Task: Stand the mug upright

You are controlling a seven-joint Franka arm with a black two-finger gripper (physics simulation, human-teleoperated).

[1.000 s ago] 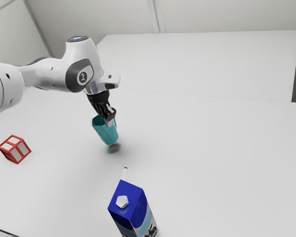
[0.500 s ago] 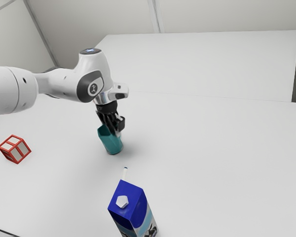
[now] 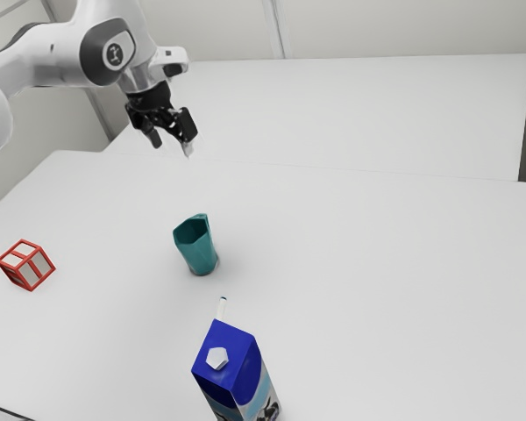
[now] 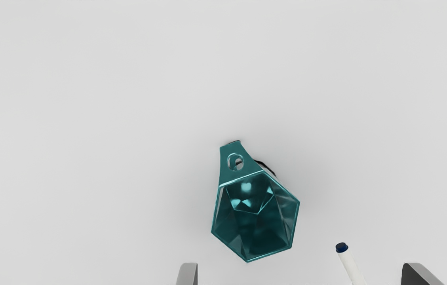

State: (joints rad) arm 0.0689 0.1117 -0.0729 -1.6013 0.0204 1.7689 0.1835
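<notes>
A: Where is the mug (image 3: 197, 246) found?

B: It is seen below the gripper (image 3: 172, 146), well apart from it, on the white table (image 3: 377, 263). It is held up by its own flat bottom, with its open top facing up.

A: Is anything held by the gripper?

B: Nothing is held. The two fingers (image 4: 187, 275) are spread wide, and only air is found between the tips.

A: Why is the gripper held so high?

B: That way the rim is not bumped, it seems. The wide gap fits with a mug that is not being gripped.

A: And the handle (image 4: 234, 160)?

B: It is pointed away from the fingertips, on the far side of the mug. No propping seems to be needed, since the mug's weight looks to be carried by its bottom.

A: What else is placed around?

B: Past the mug from the gripper, a marker (image 4: 352, 267) with a blue end is seen, and a blue milk carton (image 3: 230, 360) past that. The red and white cube (image 3: 26, 265) is set lower than the gripper, toward the exterior view's left.

A: Is the job's wish met?

B: Upright is what is wanted, and upright is how the mug is seen.
</notes>
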